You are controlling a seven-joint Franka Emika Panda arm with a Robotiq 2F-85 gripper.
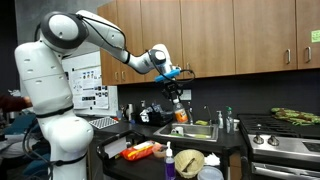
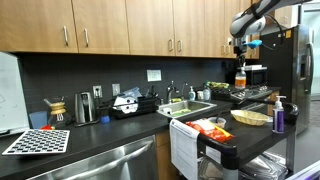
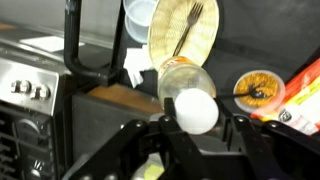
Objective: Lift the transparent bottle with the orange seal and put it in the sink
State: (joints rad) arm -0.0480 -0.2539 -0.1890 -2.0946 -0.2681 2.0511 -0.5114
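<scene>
We see the tool [image 1: 179,103] pinching the transparent bottle [image 1: 181,115] (orange shows on it), held in the air near the sink [image 1: 192,131].

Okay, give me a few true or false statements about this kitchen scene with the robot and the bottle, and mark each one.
1. The gripper is shut on the bottle. True.
2. The bottle lies in the sink. False: it hangs in the air, held by the gripper.
3. A fork lies on the woven plate. True.
4. The upper cabinets stand open. False: their doors are closed.
</scene>
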